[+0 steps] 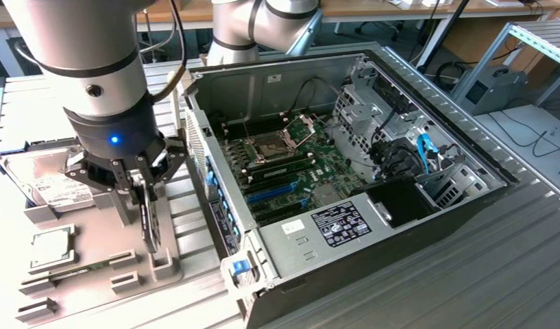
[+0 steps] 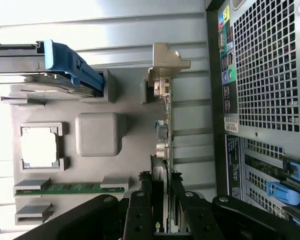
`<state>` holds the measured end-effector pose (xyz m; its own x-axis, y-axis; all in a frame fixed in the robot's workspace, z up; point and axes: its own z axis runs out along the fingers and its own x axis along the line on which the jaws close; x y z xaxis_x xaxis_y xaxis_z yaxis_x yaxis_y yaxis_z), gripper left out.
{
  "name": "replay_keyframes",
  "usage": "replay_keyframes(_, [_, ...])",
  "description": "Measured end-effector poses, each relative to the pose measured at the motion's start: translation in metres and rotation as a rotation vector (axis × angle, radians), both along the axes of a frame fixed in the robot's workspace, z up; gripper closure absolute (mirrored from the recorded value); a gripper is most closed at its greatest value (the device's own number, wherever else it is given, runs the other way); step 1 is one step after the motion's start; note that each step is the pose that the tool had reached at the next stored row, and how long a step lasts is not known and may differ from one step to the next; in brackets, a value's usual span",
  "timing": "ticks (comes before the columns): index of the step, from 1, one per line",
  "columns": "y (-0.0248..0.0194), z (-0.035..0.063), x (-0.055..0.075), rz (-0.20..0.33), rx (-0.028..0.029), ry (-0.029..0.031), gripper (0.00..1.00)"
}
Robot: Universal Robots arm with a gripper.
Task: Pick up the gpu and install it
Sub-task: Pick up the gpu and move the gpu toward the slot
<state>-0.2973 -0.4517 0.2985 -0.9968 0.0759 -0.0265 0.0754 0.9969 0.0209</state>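
At the lower left of the exterior view, nearest the camera, a pale grey moulded parts tray (image 1: 101, 236) lies on the ribbed metal bench. It carries a narrow green memory stick (image 1: 74, 272) in its front clips and, just behind that, a square silver processor chip (image 1: 51, 245) in a shallow frame. At the tray's edge towards the exterior view's right, the gpu (image 1: 151, 223), a thin flat black expansion card, hangs upright in the gripper, its lower end lifted clear of a grey support block of the tray. The black gripper (image 1: 144, 195) comes down over the card's top, and its jaws are clamped against the card's two flat faces (the wrist view has one finger on each side of it). In the wrist view the gpu (image 2: 163, 127) runs away from the gripper (image 2: 160, 182) to its pale silver metal bracket (image 2: 166, 60), which is clear of its grey holder. Behind the gripper, at the left edge, a silver hard drive with a white label (image 1: 46, 181) rests on the tray. Right of the tray, filling the centre, stands an open black and grey computer case (image 1: 399, 267), with a labelled grey power supply (image 1: 339, 226) at its near end, then blue expansion slots (image 1: 275, 195) on a green motherboard (image 1: 325, 168). At the upper left rises the robot's thick silver arm (image 1: 88, 62).
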Motion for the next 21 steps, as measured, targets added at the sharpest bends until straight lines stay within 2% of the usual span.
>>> replay_keyframes(9, [0.0, 0.0178, 0.0, 0.0, 0.0, -0.0001, 0.74])
replay_keyframes(13, [0.0, 0.0313, 0.0, 0.0, 0.0, -0.0001, 0.74])
replay_keyframes(21, [0.0, 0.0492, 0.0, 0.0, -0.0001, 0.0, 0.74])
